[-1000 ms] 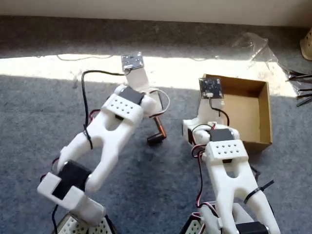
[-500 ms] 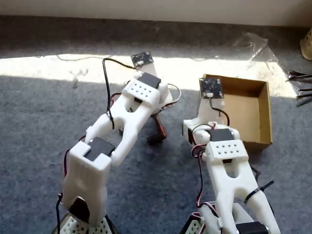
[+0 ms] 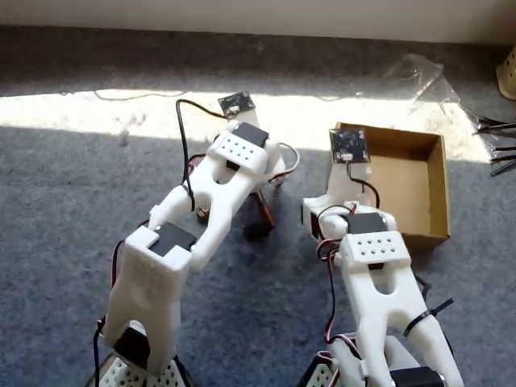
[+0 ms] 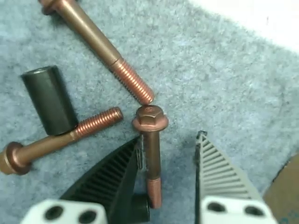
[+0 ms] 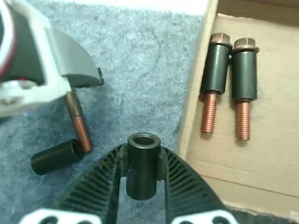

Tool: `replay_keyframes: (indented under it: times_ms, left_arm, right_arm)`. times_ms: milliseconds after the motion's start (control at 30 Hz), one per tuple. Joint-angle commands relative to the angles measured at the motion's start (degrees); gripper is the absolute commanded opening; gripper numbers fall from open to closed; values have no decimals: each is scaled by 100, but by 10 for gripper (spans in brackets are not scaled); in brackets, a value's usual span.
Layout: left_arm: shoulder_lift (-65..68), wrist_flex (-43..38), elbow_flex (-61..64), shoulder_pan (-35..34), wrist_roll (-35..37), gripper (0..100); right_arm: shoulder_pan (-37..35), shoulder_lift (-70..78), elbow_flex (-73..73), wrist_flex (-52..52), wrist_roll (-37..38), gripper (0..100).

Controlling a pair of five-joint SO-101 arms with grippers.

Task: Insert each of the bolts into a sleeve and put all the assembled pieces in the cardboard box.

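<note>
Found left jaws open with a bolt (image 4: 151, 158) between them, right jaws clamped on a sleeve (image 5: 142, 165); judged bolt stiff, slick, weighty, best pinched mid-shank

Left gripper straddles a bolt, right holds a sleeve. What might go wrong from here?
1. The bolt lies off-centre between the left gripper's open fingers, close by the dark one; closing may spin it instead of pinching it squarely.
2. Its head sits at the tip of a second bolt; a lift could knock that one.
3. The right gripper pinches the sleeve; a tilted bolt may push it loose.
</note>
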Motion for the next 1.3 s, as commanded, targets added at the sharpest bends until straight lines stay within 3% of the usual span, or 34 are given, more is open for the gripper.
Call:
replay_keyframes:
  times_ms: [0,800,1033,1267]
  left_arm:
    - [-92,0,-268,-110,26,181]
    - [382,26,-312,-242,26,181]
    - [374,26,-312,-242,26,43]
    - [365,0,-312,-119,-123,38]
  right_arm:
    - [198,-207,-66,-154,0,5]
    - [198,-207,-57,-154,0,5]
    - [198,-207,-57,-154,0,5]
    - [198,-207,-57,-154,0,5]
